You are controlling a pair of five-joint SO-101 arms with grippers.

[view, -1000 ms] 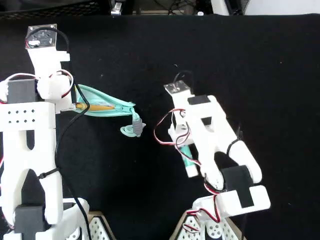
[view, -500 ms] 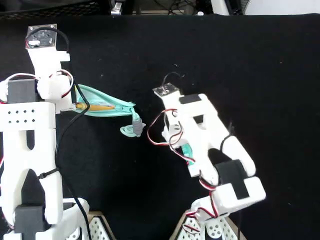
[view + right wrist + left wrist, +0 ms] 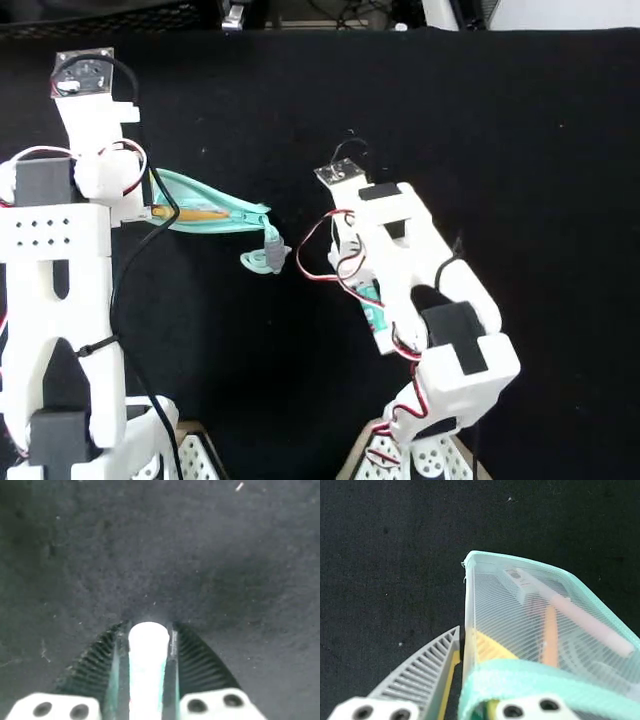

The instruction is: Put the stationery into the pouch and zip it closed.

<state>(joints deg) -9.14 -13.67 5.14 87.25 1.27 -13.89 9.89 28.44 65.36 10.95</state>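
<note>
Pinching one end of the pouch [image 3: 205,213] tight in the left gripper [image 3: 462,640], close to the left edge of the tabletop [image 3: 520,120], likely to stop it sliding. Squeezing a white and green pen [image 3: 147,655] snug in the right gripper [image 3: 148,630], near the middle, toward the front edge. Lots of bare room between, apart from the gray zip pull [image 3: 272,252] by the pouch's free end. Orange pencil [image 3: 550,635] inside already.

My left gripper [image 3: 464,647] holds the pouch [image 3: 205,212] at the left of the table [image 3: 520,120], a pencil [image 3: 550,635] in it. Right of it, well apart, a pen [image 3: 147,665] sits in my right gripper [image 3: 148,630].
</note>
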